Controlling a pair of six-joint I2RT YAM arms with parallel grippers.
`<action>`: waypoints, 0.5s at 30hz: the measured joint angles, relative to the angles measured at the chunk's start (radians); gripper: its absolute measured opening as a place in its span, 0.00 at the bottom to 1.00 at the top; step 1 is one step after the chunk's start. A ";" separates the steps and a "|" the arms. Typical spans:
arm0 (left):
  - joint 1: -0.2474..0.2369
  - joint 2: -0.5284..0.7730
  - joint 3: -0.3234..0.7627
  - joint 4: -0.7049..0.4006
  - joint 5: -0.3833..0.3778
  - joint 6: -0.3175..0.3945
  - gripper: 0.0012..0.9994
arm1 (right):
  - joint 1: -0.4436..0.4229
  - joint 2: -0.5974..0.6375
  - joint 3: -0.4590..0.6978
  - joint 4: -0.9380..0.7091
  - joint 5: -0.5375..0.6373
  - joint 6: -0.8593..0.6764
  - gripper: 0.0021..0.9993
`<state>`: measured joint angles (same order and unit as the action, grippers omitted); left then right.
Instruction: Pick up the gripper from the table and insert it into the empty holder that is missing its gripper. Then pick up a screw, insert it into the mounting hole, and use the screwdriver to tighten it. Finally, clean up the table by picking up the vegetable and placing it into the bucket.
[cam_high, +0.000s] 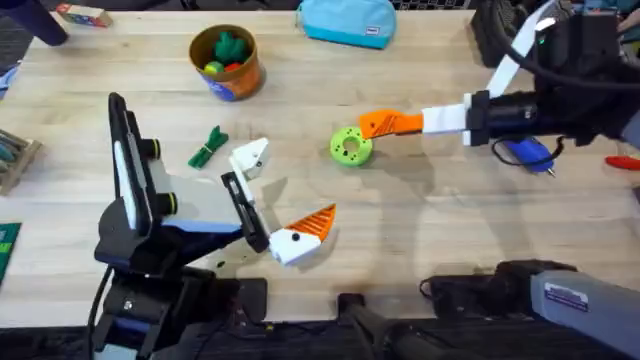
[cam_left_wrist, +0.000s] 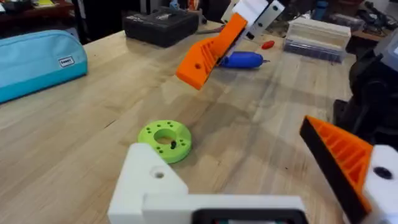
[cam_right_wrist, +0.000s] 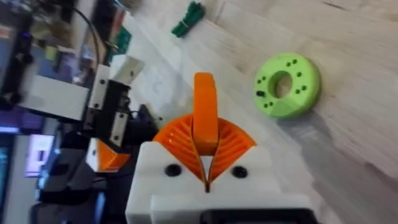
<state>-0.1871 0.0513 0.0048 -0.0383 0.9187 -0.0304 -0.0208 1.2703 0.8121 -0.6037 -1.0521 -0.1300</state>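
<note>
While the left gripper (cam_high: 250, 158) is held above the table near the vegetable (cam_high: 208, 147)
Right gripper (cam_high: 372, 125) is hovering pressed together (left gripper (cam_high: 300, 235) unclear), disc (cam_high: 351, 146) at its 7 o'clock.

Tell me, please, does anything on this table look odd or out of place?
The left tool looks mismatched: one finger has an orange ribbed pad, the other is a plain white gripper piece. The vegetable lies loose beside it.
</note>
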 joint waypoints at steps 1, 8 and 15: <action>0.000 0.000 0.000 0.000 0.000 0.000 0.99 | 0.000 0.005 -0.018 0.037 -0.031 0.024 0.01; 0.000 0.000 0.000 0.000 -0.003 0.000 0.99 | 0.054 0.124 -0.069 0.145 -0.222 0.112 0.01; 0.000 0.000 0.000 0.000 -0.003 0.000 0.99 | 0.146 0.289 -0.070 0.226 -0.331 0.185 0.01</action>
<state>-0.1871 0.0513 0.0048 -0.0383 0.9158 -0.0307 0.1251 1.5588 0.7422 -0.3782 -1.3828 0.0552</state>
